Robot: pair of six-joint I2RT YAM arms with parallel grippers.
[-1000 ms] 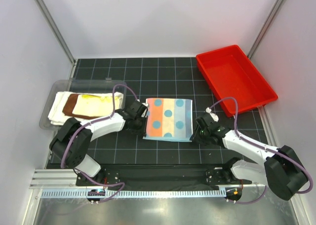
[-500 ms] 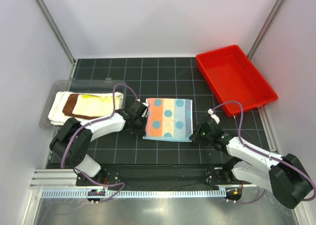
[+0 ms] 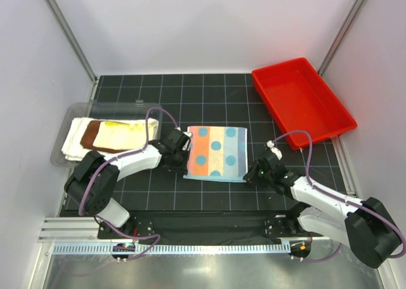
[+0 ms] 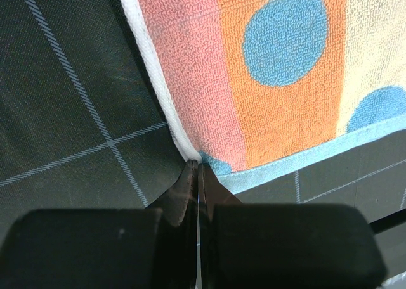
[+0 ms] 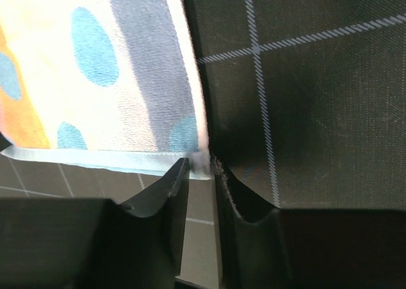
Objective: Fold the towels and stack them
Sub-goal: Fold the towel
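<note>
The pastel striped towel [image 3: 216,151] with blue dots lies flat mid-table. My left gripper [image 3: 184,168] is at its near-left corner. In the left wrist view the jaws are shut, and the towel's [image 4: 254,80] white-and-blue corner is pinched at the tips [image 4: 197,165]. My right gripper [image 3: 248,175] is at the near-right corner. In the right wrist view its jaws stand narrowly open [image 5: 202,166], with the corner of the towel [image 5: 114,80] lying in the gap. A cream towel [image 3: 75,144], a brown one [image 3: 95,135] and a yellow one [image 3: 124,134] lie stacked at the left.
The stacked towels lie in a clear plastic tray [image 3: 71,115] at the left edge. A red bin [image 3: 330,121] stands at the back right, with nothing in it. White walls and metal posts close in the black gridded mat [image 3: 190,92].
My right gripper has stayed at the towel's near-right corner. The left arm has hardly moved. The towel lies as before.
</note>
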